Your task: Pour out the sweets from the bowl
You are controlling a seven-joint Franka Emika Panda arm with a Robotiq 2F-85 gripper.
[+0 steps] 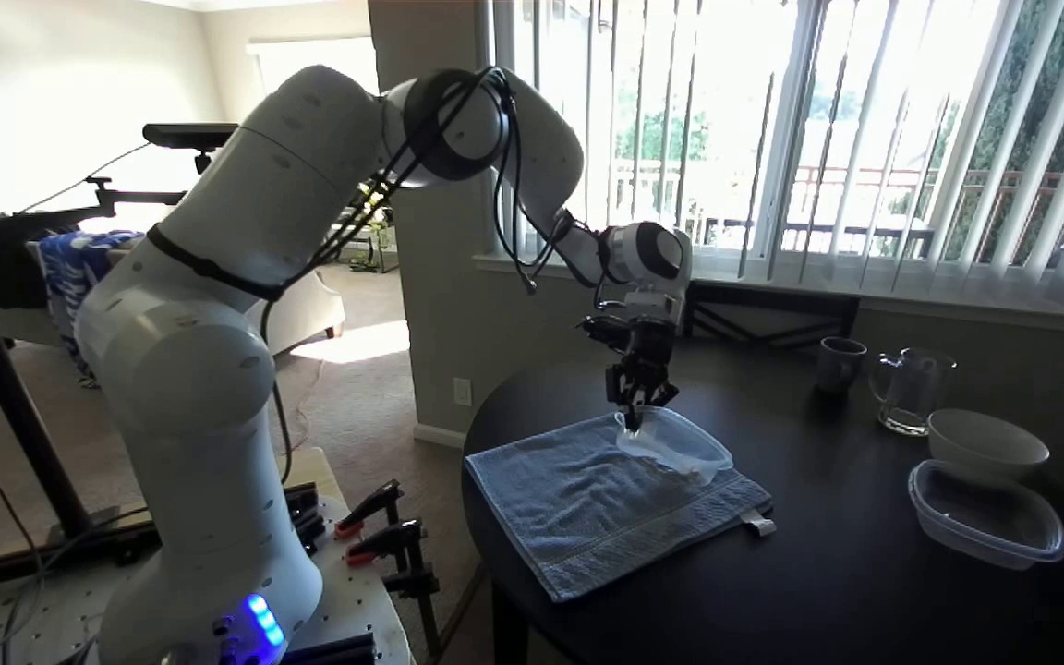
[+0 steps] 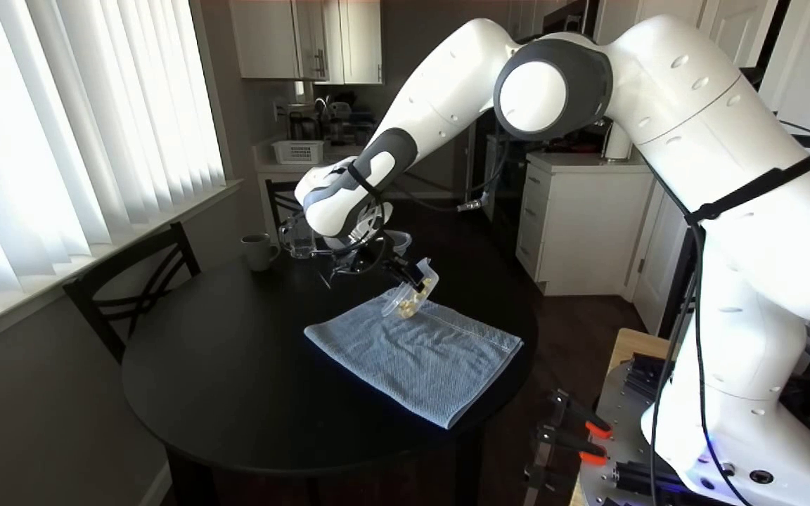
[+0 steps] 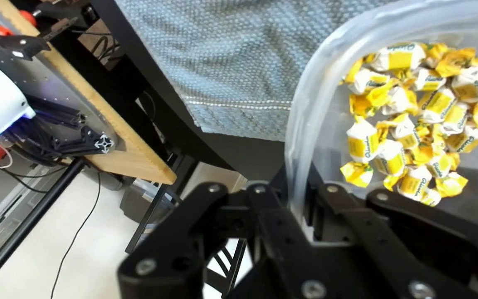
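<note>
The translucent bowl (image 1: pixel 680 445) is held tilted low over the blue towel (image 1: pixel 578 517). In an exterior view the bowl (image 2: pixel 392 303) tips steeply, with the sweets (image 2: pixel 409 306) gathered toward its lower side. In the wrist view several yellow-and-white wrapped sweets (image 3: pixel 417 124) lie inside the bowl (image 3: pixel 305 116). My gripper (image 3: pixel 297 185) is shut on the bowl's rim, one finger on each side of the wall. The gripper also shows in both exterior views (image 1: pixel 633 420) (image 2: pixel 417 284). I cannot tell whether the bowl touches the towel. No sweets show on the towel.
On the dark round table (image 1: pixel 800 600) stand a grey mug (image 1: pixel 839 366), a clear glass mug (image 1: pixel 914 392), a larger white bowl (image 1: pixel 985 443) and an empty translucent container (image 1: pixel 985 540). A chair (image 2: pixel 145 281) stands by the window side.
</note>
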